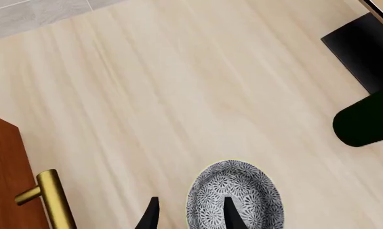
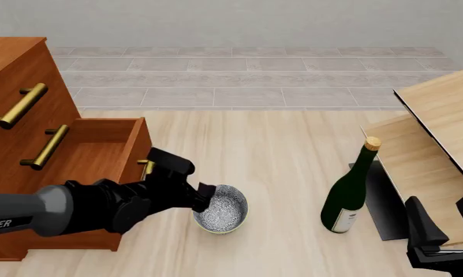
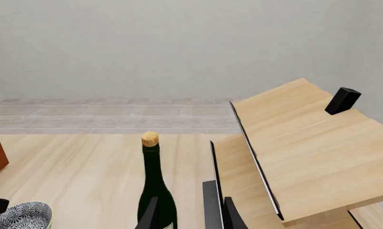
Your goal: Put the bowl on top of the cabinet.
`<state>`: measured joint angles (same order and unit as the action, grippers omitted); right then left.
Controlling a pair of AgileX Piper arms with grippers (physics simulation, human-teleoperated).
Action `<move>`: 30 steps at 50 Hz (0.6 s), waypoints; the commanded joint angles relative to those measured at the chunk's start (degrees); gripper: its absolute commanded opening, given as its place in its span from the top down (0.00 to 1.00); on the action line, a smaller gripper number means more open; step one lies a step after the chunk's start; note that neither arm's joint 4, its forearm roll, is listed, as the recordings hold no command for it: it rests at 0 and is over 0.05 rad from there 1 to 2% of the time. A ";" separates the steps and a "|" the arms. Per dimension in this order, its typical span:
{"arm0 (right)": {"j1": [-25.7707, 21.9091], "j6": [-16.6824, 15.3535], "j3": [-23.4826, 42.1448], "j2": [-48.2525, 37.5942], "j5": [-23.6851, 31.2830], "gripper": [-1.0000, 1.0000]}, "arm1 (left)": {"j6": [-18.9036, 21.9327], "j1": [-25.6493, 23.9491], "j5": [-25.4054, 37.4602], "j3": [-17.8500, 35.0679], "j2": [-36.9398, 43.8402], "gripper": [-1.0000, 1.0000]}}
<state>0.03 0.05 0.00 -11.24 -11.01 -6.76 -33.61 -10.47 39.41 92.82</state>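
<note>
Cabinet (image 2: 16, 115) stands at far left on the pale wood surface (image 2: 277, 150), one lower drawer (image 2: 100, 151) pulled open, brass bar handles (image 2: 17, 105) on the fronts. Pale light-wood furniture piece (image 2: 439, 115) at right, tilted. Left arm (image 2: 77, 208) reaches in from the left, past the open drawer. Green wine bottle (image 2: 350, 190) upright, corked, right of centre, well apart from the bowl. Bowl (image 2: 222, 209) sits on the surface near centre, just right of the drawer. Left gripper (image 2: 204, 199) at the bowl's left rim, fingers (image 1: 232, 214) narrow, one inside, one outside the rim. Right gripper (image 2: 439, 222) at near right, fingers moderately open, empty.
</note>
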 commanded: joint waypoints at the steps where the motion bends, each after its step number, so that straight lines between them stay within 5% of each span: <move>1: -0.01 0.00 0.00 0.02 0.01 0.00 | 0.32 0.23 -0.88 0.09 1.35 0.00; 30: 0.01 0.01 0.00 0.01 0.01 0.00 | 1.10 -0.17 -3.05 0.37 4.54 0.00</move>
<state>0.03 0.06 0.00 -11.24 -11.01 -5.95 -33.69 -12.97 39.58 96.40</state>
